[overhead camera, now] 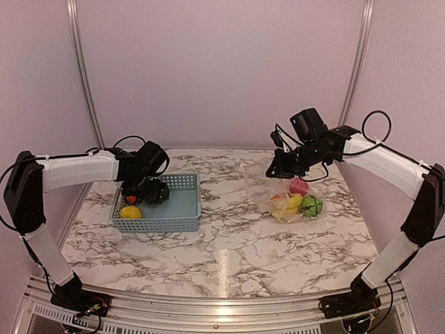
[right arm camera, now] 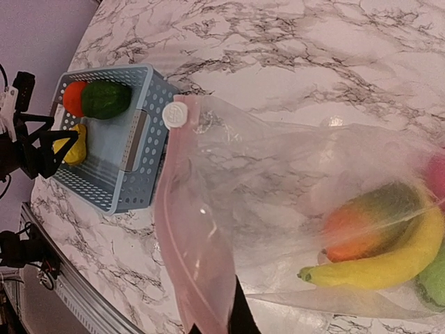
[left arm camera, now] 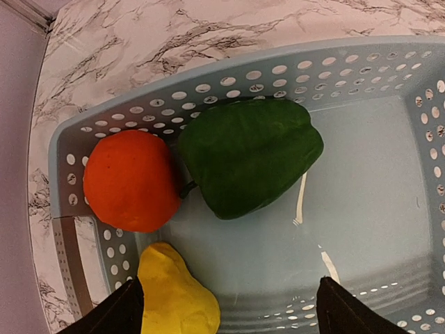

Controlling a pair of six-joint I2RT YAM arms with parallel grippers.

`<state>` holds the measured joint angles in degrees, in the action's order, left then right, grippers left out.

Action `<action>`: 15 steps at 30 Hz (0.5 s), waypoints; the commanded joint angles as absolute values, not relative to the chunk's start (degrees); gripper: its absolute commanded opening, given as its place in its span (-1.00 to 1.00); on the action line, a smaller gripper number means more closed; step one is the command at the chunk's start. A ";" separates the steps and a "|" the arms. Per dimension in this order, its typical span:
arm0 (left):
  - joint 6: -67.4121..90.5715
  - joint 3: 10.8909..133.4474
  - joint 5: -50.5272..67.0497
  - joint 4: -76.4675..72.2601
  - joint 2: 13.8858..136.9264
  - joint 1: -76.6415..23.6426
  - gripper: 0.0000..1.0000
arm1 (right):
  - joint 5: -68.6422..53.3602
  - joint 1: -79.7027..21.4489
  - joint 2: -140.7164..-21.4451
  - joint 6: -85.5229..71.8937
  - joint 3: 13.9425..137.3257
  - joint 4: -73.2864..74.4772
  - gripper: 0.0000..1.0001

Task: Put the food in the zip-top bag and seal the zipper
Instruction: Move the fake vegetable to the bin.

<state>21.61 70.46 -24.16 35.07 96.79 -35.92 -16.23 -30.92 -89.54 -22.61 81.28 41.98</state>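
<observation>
Directly below my left tool [left arm camera: 233, 313], its fingers wide apart and empty, the basket [left arm camera: 229, 83] holds three pieces of the food not yet bagged: one orange [left arm camera: 131, 179], one green pepper [left arm camera: 250, 154] and one lemon [left arm camera: 177, 296] close beside one finger. I would go for the pepper, straight ahead of the tool, straddling its narrower width, keeping clear of the orange just beside it, and closing gently. My right tool [overhead camera: 284, 169] pinches the zipper [right arm camera: 191, 257] edge of the one zip-top bag [right arm camera: 278, 181], lifting its mouth off the bench [overhead camera: 229, 236]. Below that tool four pieces lie inside: one banana [right arm camera: 389, 261], one mango [right arm camera: 368, 216], one apple [right arm camera: 437, 177] and one melon [right arm camera: 434, 278].
</observation>
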 commanded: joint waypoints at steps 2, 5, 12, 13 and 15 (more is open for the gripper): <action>18.39 72.17 -22.38 39.87 99.13 -34.74 0.79 | -15.26 -31.44 -86.77 -22.86 81.42 41.29 -1.00; 16.77 72.36 -20.91 38.24 98.95 -33.17 0.79 | -14.51 -31.46 -85.41 -23.40 80.58 41.13 -1.00; 10.08 78.17 -15.23 34.05 102.48 -30.81 0.84 | -14.77 -31.44 -84.43 -23.67 79.11 41.72 -1.00; 8.66 78.86 -15.18 33.19 103.38 -30.77 0.86 | -14.88 -31.44 -84.32 -23.94 79.10 41.66 -1.00; 6.38 79.41 -14.12 30.88 104.74 -30.42 0.91 | -15.46 -31.47 -84.29 -24.51 79.02 41.38 -1.00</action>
<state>12.53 77.21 -17.85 34.83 101.47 -30.72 -15.35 -30.92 -85.58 -23.03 78.94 41.98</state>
